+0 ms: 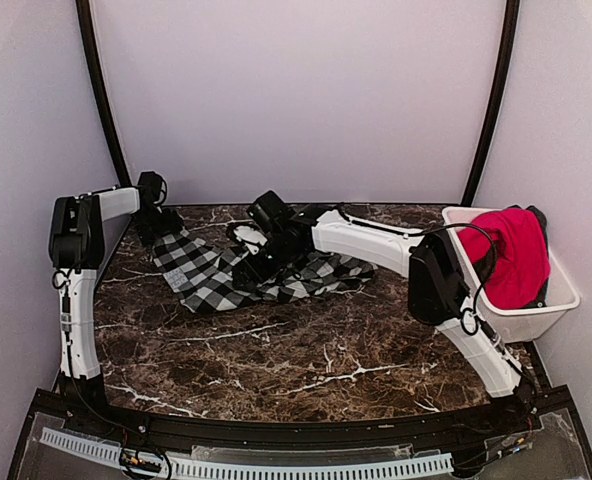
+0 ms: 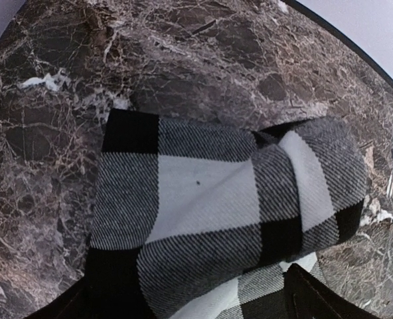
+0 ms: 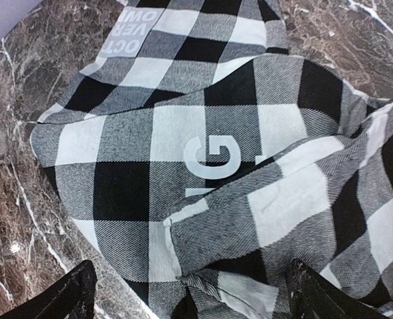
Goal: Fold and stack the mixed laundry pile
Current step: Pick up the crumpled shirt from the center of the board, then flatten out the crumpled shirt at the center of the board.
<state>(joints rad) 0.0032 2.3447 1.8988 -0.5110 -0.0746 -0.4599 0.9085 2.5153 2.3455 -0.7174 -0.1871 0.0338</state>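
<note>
Bench: dark brown marble top [image 1: 276,350] with white veins.
Lying on it: black-and-white checked garment [image 1: 211,282], rumpled, towards the back.
Right edge: white bin [image 1: 536,320].

White bin [image 1: 536,320] on dark marble table [image 1: 276,350]

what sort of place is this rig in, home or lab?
Probably a lab test cell, not a home: plain white enclosure walls close around a dark marble-patterned tabletop, staged with a black-and-white checked cloth garment and a white plastic bin.

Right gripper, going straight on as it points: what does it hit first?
The checked garment, likely its rumpled fold. The right gripper points down at it, jaws open. How near is unclear.
</note>
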